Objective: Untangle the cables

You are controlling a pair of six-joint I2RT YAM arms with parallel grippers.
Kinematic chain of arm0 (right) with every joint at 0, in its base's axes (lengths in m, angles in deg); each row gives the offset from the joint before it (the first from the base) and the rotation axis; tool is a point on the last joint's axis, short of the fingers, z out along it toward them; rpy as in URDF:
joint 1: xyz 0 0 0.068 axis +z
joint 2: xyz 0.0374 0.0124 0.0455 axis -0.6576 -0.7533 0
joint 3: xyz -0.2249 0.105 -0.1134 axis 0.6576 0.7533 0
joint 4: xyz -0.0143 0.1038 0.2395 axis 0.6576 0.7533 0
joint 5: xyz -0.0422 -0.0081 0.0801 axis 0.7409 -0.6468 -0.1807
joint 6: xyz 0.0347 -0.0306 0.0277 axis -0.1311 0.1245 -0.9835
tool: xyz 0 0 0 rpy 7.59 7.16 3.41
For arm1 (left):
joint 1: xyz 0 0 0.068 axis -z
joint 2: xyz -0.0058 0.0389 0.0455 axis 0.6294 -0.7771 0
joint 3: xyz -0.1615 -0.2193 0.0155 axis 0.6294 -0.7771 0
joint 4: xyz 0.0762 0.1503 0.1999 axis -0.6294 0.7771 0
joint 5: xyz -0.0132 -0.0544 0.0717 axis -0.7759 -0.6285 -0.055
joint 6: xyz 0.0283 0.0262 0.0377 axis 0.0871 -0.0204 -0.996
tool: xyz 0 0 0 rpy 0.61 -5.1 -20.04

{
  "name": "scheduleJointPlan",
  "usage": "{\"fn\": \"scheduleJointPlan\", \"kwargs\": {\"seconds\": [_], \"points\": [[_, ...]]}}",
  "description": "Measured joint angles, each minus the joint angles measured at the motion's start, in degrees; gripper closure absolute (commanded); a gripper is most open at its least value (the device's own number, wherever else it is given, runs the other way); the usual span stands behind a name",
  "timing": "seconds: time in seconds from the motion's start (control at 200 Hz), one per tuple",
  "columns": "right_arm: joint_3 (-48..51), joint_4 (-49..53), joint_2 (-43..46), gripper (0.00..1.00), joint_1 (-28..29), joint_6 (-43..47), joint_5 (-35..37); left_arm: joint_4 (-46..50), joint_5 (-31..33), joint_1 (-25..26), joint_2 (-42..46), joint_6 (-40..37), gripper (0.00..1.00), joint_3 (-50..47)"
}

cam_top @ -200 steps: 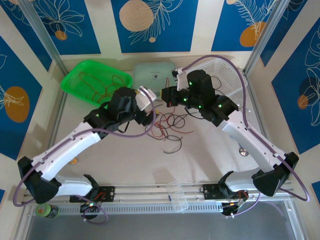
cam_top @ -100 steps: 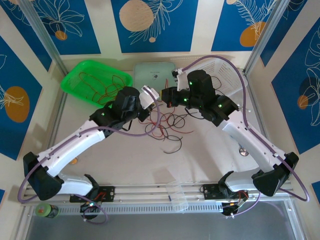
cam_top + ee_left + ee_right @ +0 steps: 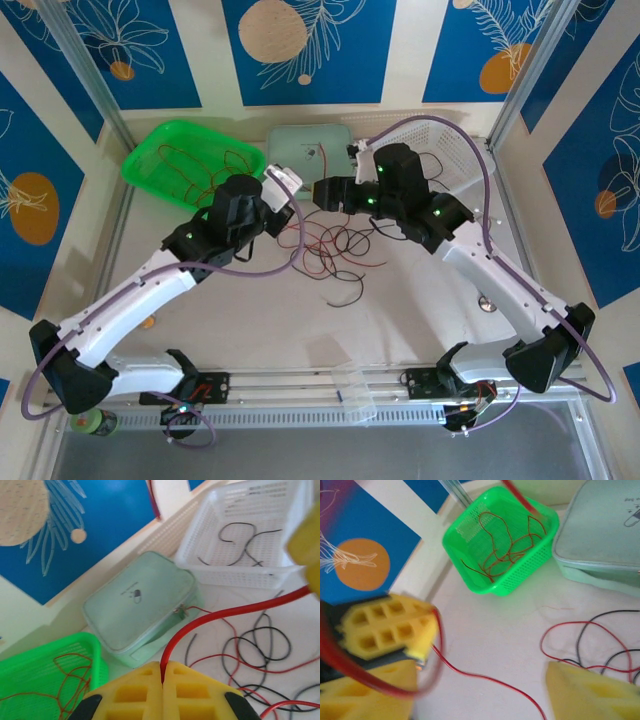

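Red cables [image 3: 205, 165] already lie in the green basket [image 3: 160, 135] left of the pouch [image 3: 137, 602], and black ones [image 3: 245, 540] in the white basket [image 3: 235, 577] right of it. In front of the pouch a mixed tangle [image 3: 335, 250] is left to sort. Your left gripper [image 3: 162, 672] is clamped on 1 red cable [image 3: 210, 616]; your right gripper [image 3: 480, 695] has its jaws apart.

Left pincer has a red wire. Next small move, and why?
Probably draw the left pincer up and toward the green basket: it is shut on a red wire that trails into the tangle, the right pincer is open, and other red wires lie in that basket.
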Motion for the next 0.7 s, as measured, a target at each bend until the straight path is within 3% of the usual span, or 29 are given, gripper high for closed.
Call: {"fn": "scheduleJointPlan", "kwargs": {"seconds": [0.115, 0.325, 0.7], "points": [[1.9, 0.0, 0.1, 0.18, -0.7, -0.6, 0.0, 0.0, 1.6, -4.3, -1.3, 1.0, 1.00, 2.4], [7.4, 0.7, 4.3, 0.14, -1.4, -1.4, 0.0, 0.0, 0.9, -16.8, -6.6, 3.8, 1.00, 8.8], [21.4, 3.5, 15.5, 0.13, -2.5, -4.5, 0.0, -3.1, 2.4, -32.8, -27.7, 5.0, 1.00, 23.3]]}}
